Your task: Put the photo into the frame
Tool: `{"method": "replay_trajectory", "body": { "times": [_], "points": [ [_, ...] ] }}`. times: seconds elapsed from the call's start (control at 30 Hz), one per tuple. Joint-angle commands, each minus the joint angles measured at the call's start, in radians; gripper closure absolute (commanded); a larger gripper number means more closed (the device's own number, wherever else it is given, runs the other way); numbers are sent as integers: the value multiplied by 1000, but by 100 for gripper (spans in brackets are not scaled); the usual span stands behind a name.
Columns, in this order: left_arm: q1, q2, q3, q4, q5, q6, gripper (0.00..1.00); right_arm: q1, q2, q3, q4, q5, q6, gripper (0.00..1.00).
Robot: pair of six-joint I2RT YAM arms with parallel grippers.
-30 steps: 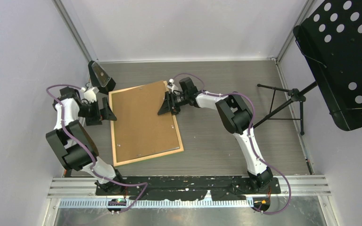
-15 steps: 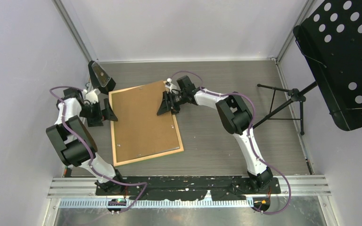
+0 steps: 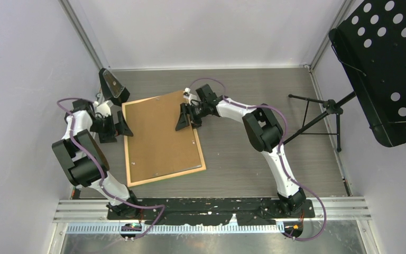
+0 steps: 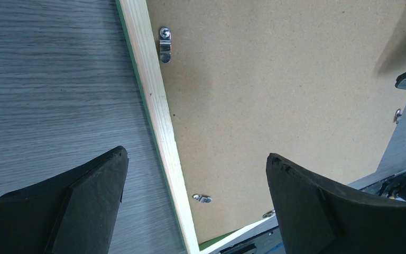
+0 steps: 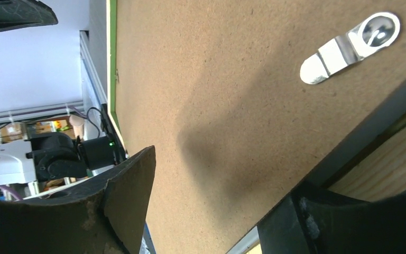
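The frame point(image 3: 137, 180) lies back-up on the table, its light wood rail showing with a thin green front edge point(image 4: 158, 116). A brown hardboard backing sheet point(image 3: 158, 137) lies askew on it, with small metal clips point(image 4: 165, 45) along the rails. The photo is hidden. My left gripper point(image 3: 120, 127) is open and empty, straddling the frame's left rail point(image 4: 195, 156). My right gripper point(image 3: 186, 119) is open and empty at the frame's far right edge. One finger point(image 5: 121, 201) is over the backing point(image 5: 217, 106) and the other is by the wood rail point(image 5: 396, 164).
A black perforated music stand point(image 3: 380, 69) with tripod legs point(image 3: 322, 116) stands at the right. A black wedge-shaped object point(image 3: 112, 84) sits at the back left by the wall. Walls close in on three sides.
My right gripper has turned slightly and opened wider. My left arm has barely moved. The frame and backing lie as before.
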Motion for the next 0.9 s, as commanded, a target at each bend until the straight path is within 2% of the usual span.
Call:
{"method": "replay_trajectory", "body": {
  "times": [0.0,0.3,0.87],
  "points": [
    [-5,-23,-3,21,24,-9,0,-2,-40,31,-111,128,-108,28],
    [-5,-29,0,18,31,-8,0,6,-78,35,-174,182,-147,22],
    [-4,-60,-6,8,43,-4,1,26,-181,36,-311,320,-232,19]
  ]
}}
